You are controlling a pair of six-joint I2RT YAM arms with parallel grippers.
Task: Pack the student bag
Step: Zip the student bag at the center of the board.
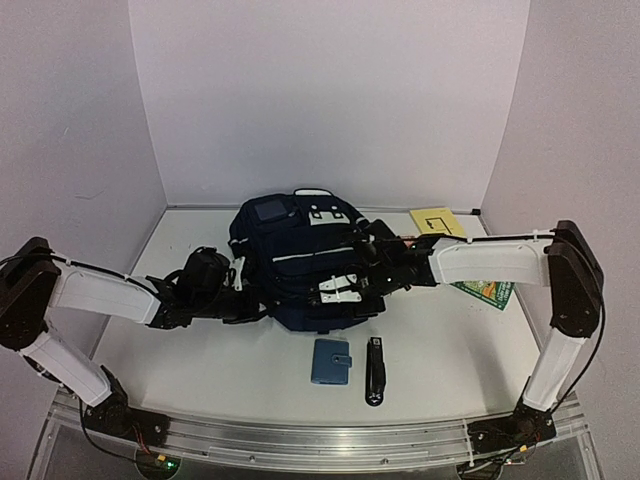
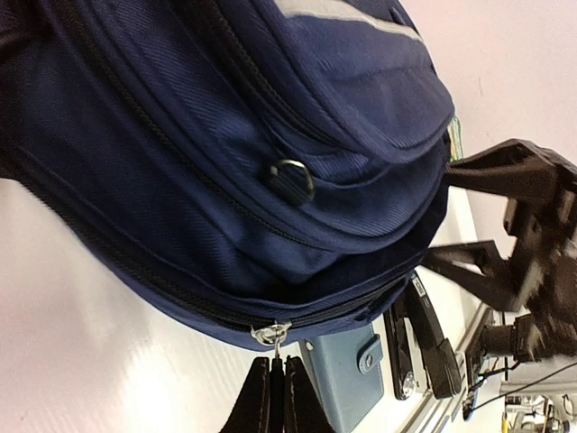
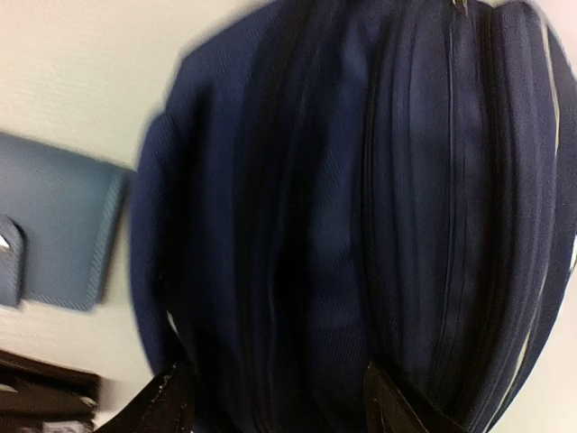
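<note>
The student bag [image 1: 290, 262], dark navy with a thin white stripe, lies in the middle of the table. My left gripper [image 2: 278, 363] is shut on the bag's silver zipper pull [image 2: 273, 336] at its lower edge; from above that gripper [image 1: 255, 310] is at the bag's left side. My right gripper [image 3: 275, 392] is open, its two fingers standing wide apart on either side of a bulge of navy fabric [image 3: 361, 180] at the bag's end. In the top view the right gripper [image 1: 352, 285] is over the bag's right front.
A light-blue snap wallet [image 1: 330, 362] and a black stapler [image 1: 375, 370] lie in front of the bag. A yellow note [image 1: 436, 221] and a green booklet [image 1: 487, 291] lie at the back right, partly under the right arm.
</note>
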